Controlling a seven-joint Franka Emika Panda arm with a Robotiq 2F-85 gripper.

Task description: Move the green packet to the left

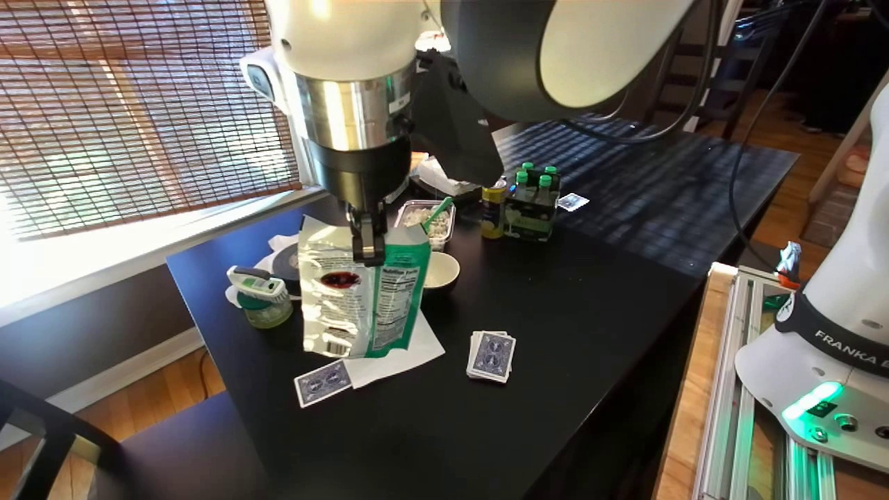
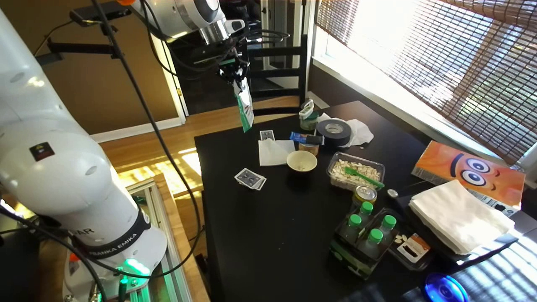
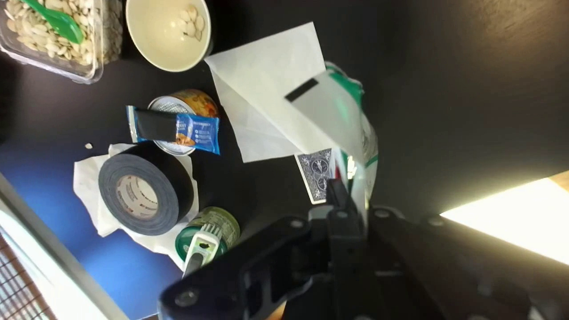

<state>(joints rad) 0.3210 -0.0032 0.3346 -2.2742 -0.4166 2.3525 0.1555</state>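
The green packet (image 1: pixel 399 298) is green with silvery-white printed panels. It hangs upright from my gripper (image 1: pixel 368 251) in the air above the end of the dark table. In an exterior view the packet (image 2: pixel 245 107) shows nearly edge-on below the gripper (image 2: pixel 238 77). In the wrist view my gripper (image 3: pixel 349 202) is shut on the packet's top edge. The packet's loose top flap (image 3: pixel 333 109) spreads toward the camera there, and most of its body is hidden behind it.
A white napkin (image 2: pixel 275 153), a single card (image 1: pixel 323 382) and a card stack (image 1: pixel 492 355) lie near the packet. A bowl (image 2: pixel 302 161), seed tub (image 2: pixel 354 171), tape roll (image 2: pixel 334 133), jar with brush (image 1: pixel 267 309) and bottle carrier (image 2: pixel 356 247) stand farther along.
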